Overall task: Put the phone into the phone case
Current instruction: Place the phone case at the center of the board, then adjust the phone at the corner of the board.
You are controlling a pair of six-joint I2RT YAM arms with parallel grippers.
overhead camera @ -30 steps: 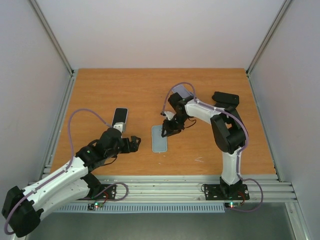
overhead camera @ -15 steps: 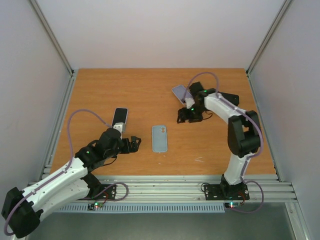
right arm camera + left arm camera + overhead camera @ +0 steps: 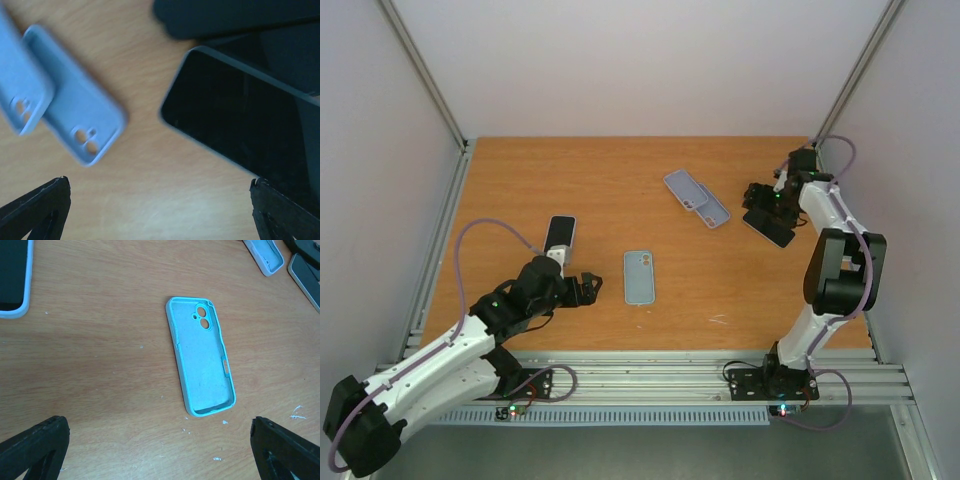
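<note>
A wooden table (image 3: pixel 620 180) seen from above, with two arms fixed at its near edge. The left gripper (image 3: pixel 586 290) hovers low at the near left, fingers spread with nothing in them. Just to its right the case (image 3: pixel 639 277), pale blue, lies flat in the middle. Behind the left arm lies a rimmed phone (image 3: pixel 560 235), screen up. At the far right, the right gripper (image 3: pixel 755 197) hangs just beside the dark phone (image 3: pixel 772 229), which lies flat and well apart from the case. Two spare cases (image 3: pixel 697 198) overlap toward the back, between the two. From the left wrist, the case (image 3: pixel 202 357) shows hollow side up, camera cutout at its far end. The black fingertips (image 3: pixel 35 450) sit wide apart at the lower corners, gripping nothing. The right wrist view is blurred. The dark phone (image 3: pixel 240 120) fills its right side, the spare cases (image 3: pixel 75 117) lie to the left, and a dark shape (image 3: pixel 225 15) I cannot identify runs along the top. Its fingers (image 3: pixel 285 210) stand wide open and empty. I judge the dark phone is not yet picked up. It is thin and flat, so the fingers may skid off its edges and shove it aside. The spare cases are close enough to be nudged or taken by mistake. If the phone arrives turned the wrong way, it will miss the cutout. The case, with nothing holding it, may slide as the phone is pressed in.
</note>
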